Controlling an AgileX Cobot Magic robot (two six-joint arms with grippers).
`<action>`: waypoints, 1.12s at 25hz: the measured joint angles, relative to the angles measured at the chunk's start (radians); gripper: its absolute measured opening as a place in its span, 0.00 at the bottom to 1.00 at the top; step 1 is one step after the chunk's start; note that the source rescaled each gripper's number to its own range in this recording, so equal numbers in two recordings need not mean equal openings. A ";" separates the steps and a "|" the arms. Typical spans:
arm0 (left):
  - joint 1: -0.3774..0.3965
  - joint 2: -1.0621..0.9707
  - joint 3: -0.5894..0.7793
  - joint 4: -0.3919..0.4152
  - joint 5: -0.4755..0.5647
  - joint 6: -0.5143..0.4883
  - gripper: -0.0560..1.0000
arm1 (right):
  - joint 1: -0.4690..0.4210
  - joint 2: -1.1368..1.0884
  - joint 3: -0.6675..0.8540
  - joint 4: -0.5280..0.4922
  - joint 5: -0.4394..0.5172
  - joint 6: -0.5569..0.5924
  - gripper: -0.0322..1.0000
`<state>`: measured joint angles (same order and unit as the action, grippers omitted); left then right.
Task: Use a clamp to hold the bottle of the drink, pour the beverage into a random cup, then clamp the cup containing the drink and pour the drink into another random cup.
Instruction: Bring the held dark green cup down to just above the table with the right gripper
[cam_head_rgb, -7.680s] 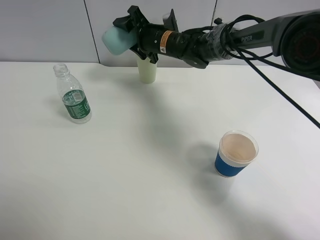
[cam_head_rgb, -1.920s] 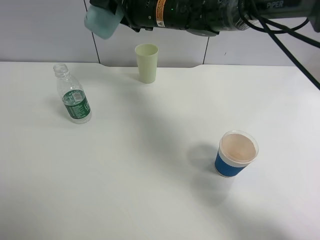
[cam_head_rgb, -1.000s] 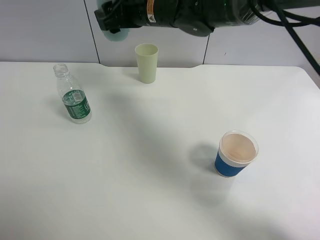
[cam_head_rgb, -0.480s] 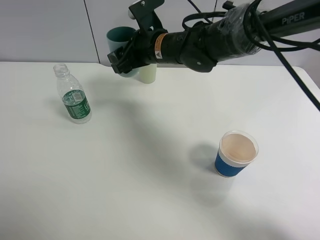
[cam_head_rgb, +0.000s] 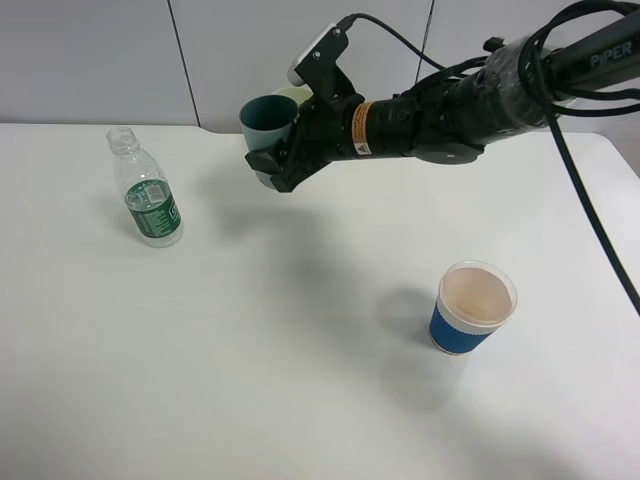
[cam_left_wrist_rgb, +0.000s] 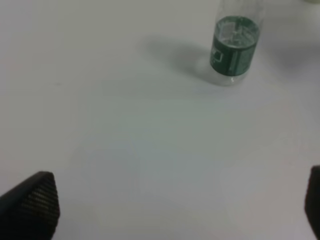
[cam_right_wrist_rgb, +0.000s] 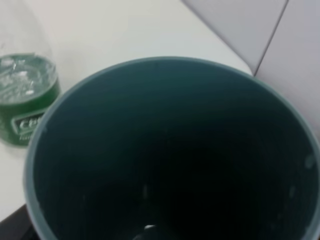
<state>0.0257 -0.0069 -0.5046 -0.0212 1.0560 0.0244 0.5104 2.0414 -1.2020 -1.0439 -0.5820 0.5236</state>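
Observation:
My right gripper (cam_head_rgb: 283, 150), on the black arm with the orange ring, is shut on the teal cup (cam_head_rgb: 266, 122) and holds it above the table at the back. The cup is nearly upright with its mouth up. Its dark inside (cam_right_wrist_rgb: 165, 155) fills the right wrist view; I cannot tell whether liquid is in it. Just behind it only the rim of the pale yellow-green cup (cam_head_rgb: 296, 94) shows. The uncapped bottle (cam_head_rgb: 148, 196) stands at the left, also seen as the bottle (cam_left_wrist_rgb: 234, 47) and the bottle (cam_right_wrist_rgb: 22, 95). My left gripper (cam_left_wrist_rgb: 172, 210) is open over bare table, well short of the bottle.
A blue paper cup (cam_head_rgb: 473, 307) with a white rim stands at the front right. The white table (cam_head_rgb: 300, 380) ends at a grey wall behind. The right arm and its cables span the back right of the scene.
The right arm has come down from the top of the view and moved right. The teal cup has turned from lying sideways to mouth-up and now hangs in front of the pale cup.

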 joint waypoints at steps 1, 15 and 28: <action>0.000 0.000 0.000 0.000 -0.001 0.000 1.00 | -0.015 0.000 0.003 -0.041 -0.021 0.024 0.03; 0.000 0.000 0.000 0.001 -0.001 0.000 1.00 | -0.139 0.115 0.005 -0.265 -0.258 0.118 0.03; 0.000 0.000 0.000 0.001 -0.001 0.000 1.00 | -0.149 0.163 0.004 -0.275 -0.203 0.108 0.03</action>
<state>0.0257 -0.0069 -0.5046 -0.0203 1.0551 0.0244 0.3615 2.2045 -1.1978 -1.3187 -0.7848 0.6315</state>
